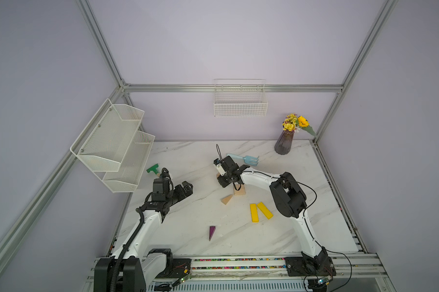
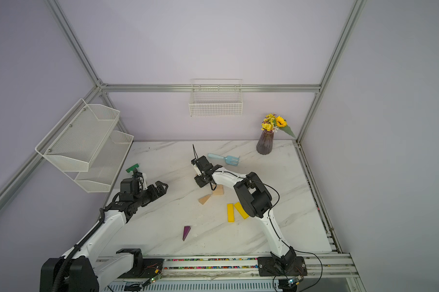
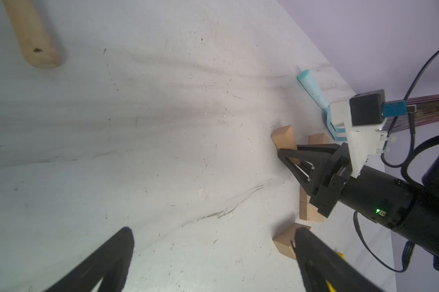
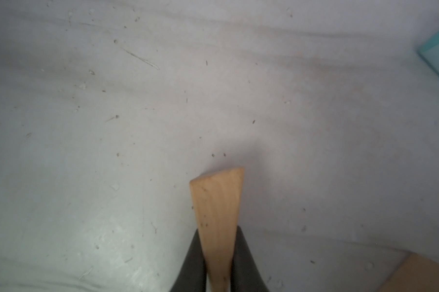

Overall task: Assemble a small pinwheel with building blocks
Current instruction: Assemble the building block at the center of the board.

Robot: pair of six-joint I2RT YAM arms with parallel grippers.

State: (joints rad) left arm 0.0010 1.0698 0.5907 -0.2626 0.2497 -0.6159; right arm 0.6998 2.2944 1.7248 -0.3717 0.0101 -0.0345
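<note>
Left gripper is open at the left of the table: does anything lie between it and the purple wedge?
Nothing visible does. In both top views only bare table separates the left gripper from the purple wedge. The loose tan wedge, the nearest other piece, lies off to the side of that path.

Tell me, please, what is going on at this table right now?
The robot is gathering blocks for a pinwheel. Its right gripper is shut on a tan wedge near the back middle of the table. The left gripper hangs open and holds nothing. A second tan wedge, a tan block, two yellow bars and a purple wedge lie loose; no pinwheel is formed yet.
</note>
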